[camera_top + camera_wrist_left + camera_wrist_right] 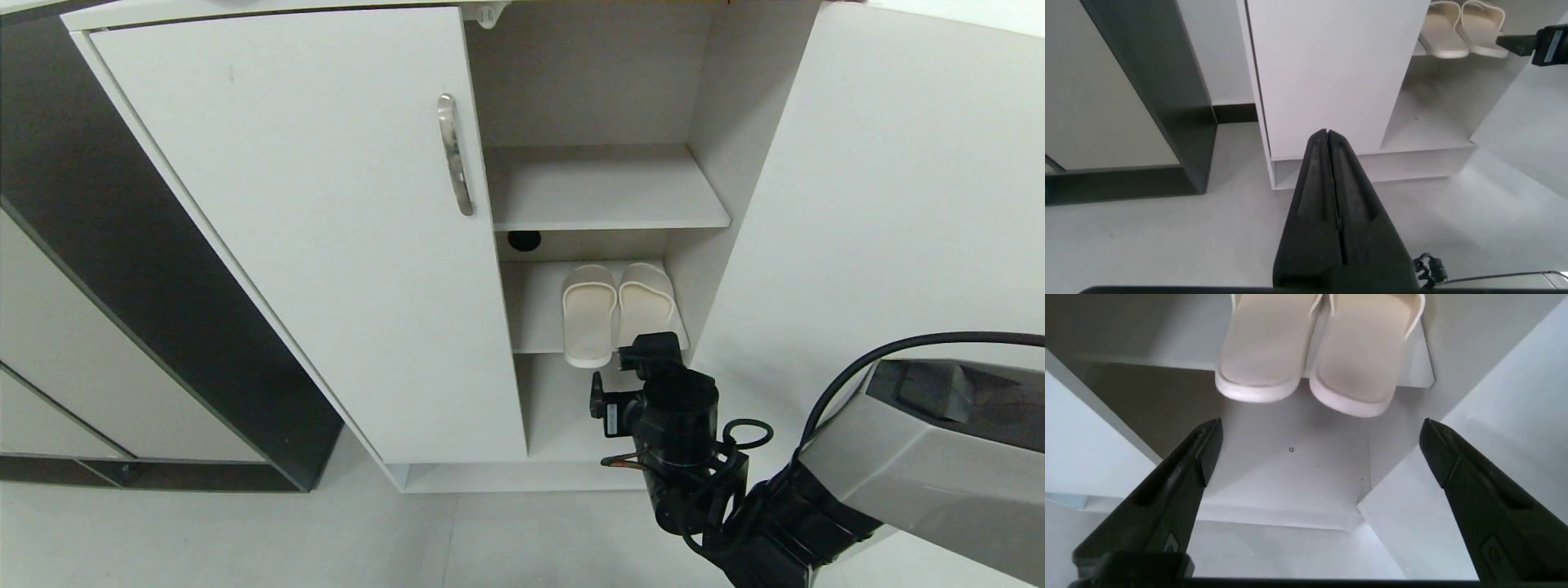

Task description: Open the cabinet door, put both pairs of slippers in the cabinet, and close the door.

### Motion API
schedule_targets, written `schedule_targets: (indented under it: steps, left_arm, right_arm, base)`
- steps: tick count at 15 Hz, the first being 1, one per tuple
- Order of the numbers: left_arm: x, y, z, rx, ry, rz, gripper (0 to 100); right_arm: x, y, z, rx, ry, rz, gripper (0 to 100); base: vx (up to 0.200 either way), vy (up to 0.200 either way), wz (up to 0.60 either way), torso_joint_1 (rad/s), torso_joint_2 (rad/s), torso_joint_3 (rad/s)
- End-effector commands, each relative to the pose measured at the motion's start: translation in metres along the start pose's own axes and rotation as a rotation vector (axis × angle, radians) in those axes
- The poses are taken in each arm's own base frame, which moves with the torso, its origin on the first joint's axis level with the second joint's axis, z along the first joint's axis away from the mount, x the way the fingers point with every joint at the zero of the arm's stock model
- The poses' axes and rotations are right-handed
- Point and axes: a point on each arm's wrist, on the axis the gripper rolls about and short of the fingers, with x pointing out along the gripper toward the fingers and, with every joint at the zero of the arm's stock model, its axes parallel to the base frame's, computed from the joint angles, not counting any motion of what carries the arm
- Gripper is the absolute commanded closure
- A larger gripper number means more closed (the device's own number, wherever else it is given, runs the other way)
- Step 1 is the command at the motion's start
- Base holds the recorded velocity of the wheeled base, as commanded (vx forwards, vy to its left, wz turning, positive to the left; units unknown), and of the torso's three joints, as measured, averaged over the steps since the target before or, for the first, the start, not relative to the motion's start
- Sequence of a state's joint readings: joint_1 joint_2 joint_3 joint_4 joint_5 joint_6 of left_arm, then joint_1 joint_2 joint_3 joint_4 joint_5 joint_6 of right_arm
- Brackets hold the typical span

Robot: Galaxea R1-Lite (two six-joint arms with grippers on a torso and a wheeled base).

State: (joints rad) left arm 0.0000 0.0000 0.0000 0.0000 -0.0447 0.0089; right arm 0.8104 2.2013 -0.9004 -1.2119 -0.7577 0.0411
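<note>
Cream slippers (pixel 616 310) sat on the cabinet's (pixel 604 188) middle shelf, heels overhanging its front edge. Right gripper (pixel 1320 434) gaped wide and empty just outside. One careless nudge could've tipped them out. Left gripper (pixel 1327 143) pressed closed, holding nothing.

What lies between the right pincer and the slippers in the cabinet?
Nothing: in the right wrist view, only the bare bottom shelf shows between the open right pincer and the slippers.
</note>
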Motion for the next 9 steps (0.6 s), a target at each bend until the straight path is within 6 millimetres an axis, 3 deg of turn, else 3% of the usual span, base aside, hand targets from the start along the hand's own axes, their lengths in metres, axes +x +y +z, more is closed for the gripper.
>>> schedule_targets:
  steps: [1, 7, 9]
  left_arm:
    - [0.0, 0.0, 0.0, 0.0, 0.0, 0.0, 100]
    - [0.0, 0.0, 0.0, 0.0, 0.0, 0.0, 100]
    - [0.0, 0.0, 0.0, -0.001, 0.0, 0.0, 100]
  right_arm:
    - [-0.001, 0.0, 0.001, 0.002, -0.002, 0.001, 0]
    - [-0.004, 0.0, 0.003, -0.001, -0.001, 0.007, 0]
    - [-0.023, -0.002, 0.008, -0.024, 0.02, 0.046, 0]
  base:
    - [0.0, 0.0, 0.0, 0.0, 0.0, 0.0]
    - [0.0, 0.0, 0.0, 0.002, 0.01, 0.173]
    - [0.0, 0.0, 0.0, 0.002, 0.0, 0.208]
